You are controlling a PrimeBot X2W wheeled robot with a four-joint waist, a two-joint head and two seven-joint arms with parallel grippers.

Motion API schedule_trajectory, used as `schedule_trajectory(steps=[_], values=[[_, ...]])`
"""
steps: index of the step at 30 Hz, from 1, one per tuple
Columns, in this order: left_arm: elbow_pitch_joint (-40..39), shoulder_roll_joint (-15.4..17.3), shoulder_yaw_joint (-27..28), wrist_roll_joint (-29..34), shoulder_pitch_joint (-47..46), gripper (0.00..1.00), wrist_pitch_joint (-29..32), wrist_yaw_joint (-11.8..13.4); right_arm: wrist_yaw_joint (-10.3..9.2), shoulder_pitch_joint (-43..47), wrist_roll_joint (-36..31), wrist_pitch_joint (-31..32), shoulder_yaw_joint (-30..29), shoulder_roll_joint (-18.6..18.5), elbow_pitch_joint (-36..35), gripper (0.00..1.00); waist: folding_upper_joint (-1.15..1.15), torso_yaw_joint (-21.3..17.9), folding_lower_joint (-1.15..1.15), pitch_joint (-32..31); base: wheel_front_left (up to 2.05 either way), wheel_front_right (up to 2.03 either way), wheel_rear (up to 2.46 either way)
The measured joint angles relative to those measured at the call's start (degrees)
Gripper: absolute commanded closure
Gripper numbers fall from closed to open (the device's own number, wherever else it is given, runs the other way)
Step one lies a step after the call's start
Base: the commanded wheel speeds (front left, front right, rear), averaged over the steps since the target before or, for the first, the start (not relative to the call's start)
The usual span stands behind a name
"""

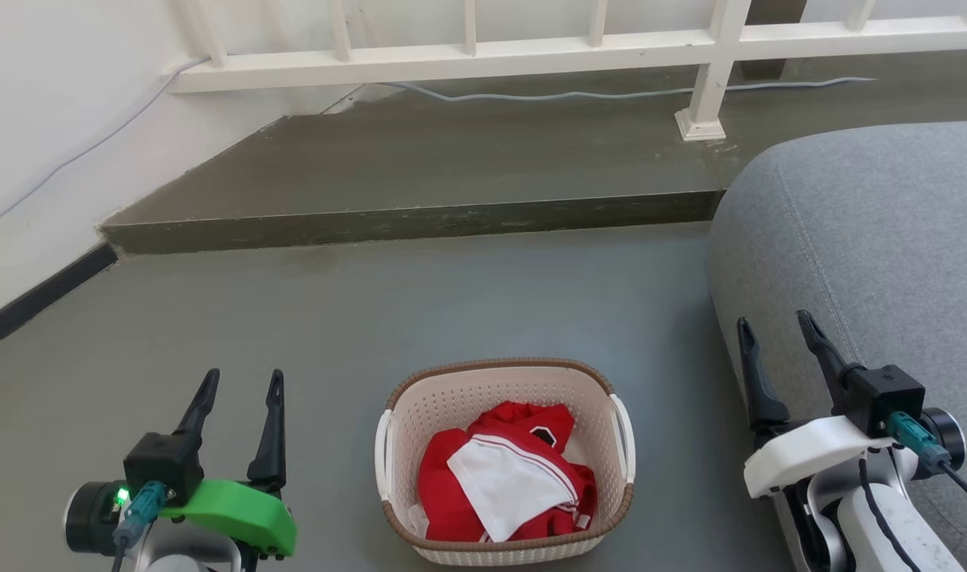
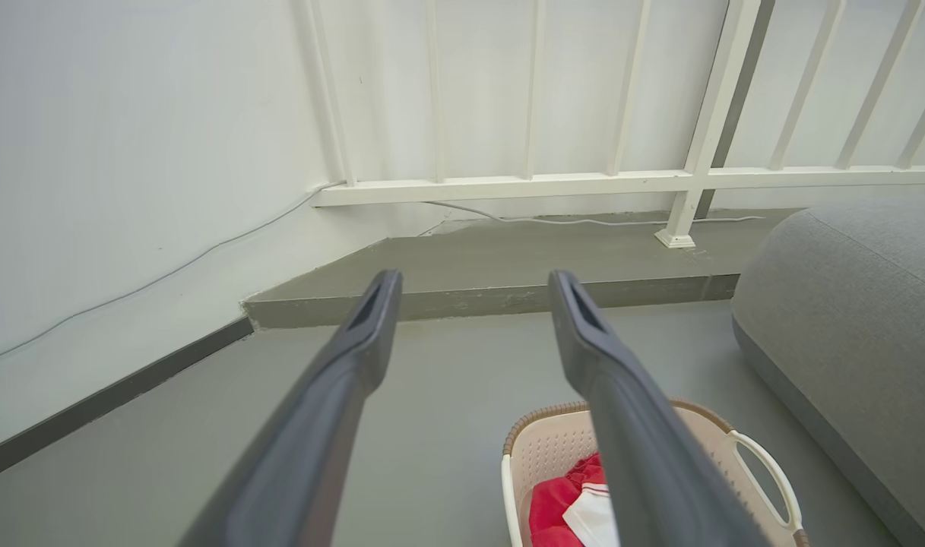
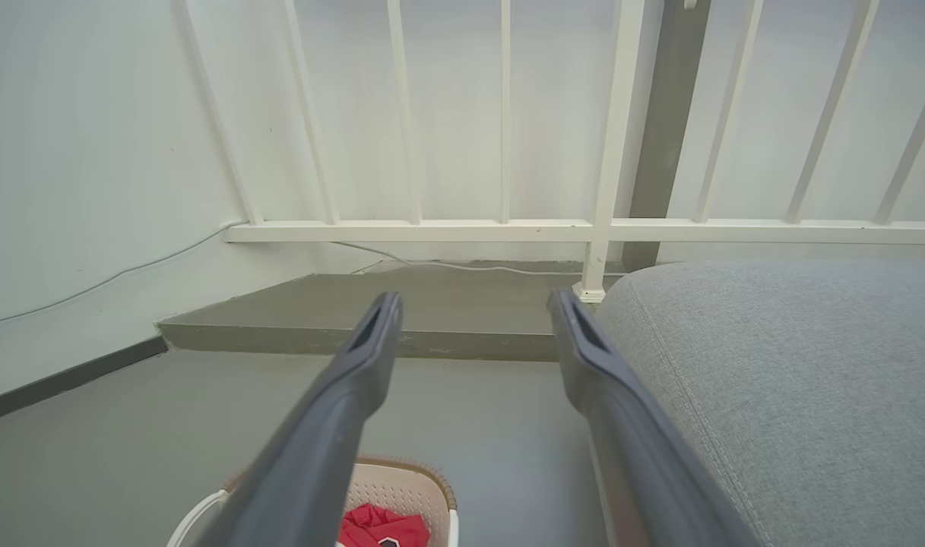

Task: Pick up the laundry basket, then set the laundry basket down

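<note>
The laundry basket stands on the grey floor at the bottom centre of the head view, cream with small holes, a brown rim and two white side handles, holding red and white clothes. My left gripper is open to the basket's left, apart from it, fingers pointing away. To the basket's right my right gripper is open with nothing between its fingers, beside the grey sofa. The left wrist view shows the laundry basket low right of my left gripper. In the right wrist view the laundry basket sits below my right gripper.
A grey sofa fills the right side, close to my right arm. A raised concrete step runs across behind the basket, with a white railing and a cable above it. A white wall with dark skirting bounds the left.
</note>
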Motion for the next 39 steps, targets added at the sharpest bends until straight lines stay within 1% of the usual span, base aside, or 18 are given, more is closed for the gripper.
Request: schedule_trajectory(steps=[7,21,23,32,35,39], values=[[0.41,-0.2,0.99,-0.01,0.61,0.0,0.0,0.21,0.04,0.18,0.05,-0.05,-1.0,0.16,0.22,0.0,0.0,0.07,0.0,-0.15,0.0,0.0,0.0],[1.55,-0.23,1.02,-0.01,0.61,0.0,0.0,0.21,0.2,0.59,0.05,-0.05,-1.6,0.41,0.78,0.0,0.0,0.08,0.0,-0.36,0.0,0.0,0.0],[1.59,-0.24,1.02,-0.01,0.61,0.0,0.0,0.21,0.66,0.87,0.03,-0.05,-1.64,0.42,0.87,0.0,0.0,0.01,0.0,-0.33,0.0,0.0,0.0],[1.72,-0.32,0.88,0.01,0.6,0.0,0.0,0.21,0.69,0.87,-0.05,-0.05,-1.98,0.62,0.89,0.0,0.0,-0.09,0.0,-0.24,0.0,0.0,0.0],[1.74,-0.44,0.9,0.05,0.6,0.0,0.0,0.21,1.2,0.87,-0.1,-0.05,-2.05,0.96,0.91,0.0,0.0,-0.07,0.0,-0.17,0.0,0.0,0.0],[1.74,-0.44,0.92,0.07,0.6,0.0,0.0,0.21,1.25,0.88,-0.11,-0.05,-2.05,1.37,0.96,0.0,0.0,-0.07,0.0,0.08,0.0,0.0,0.0]])
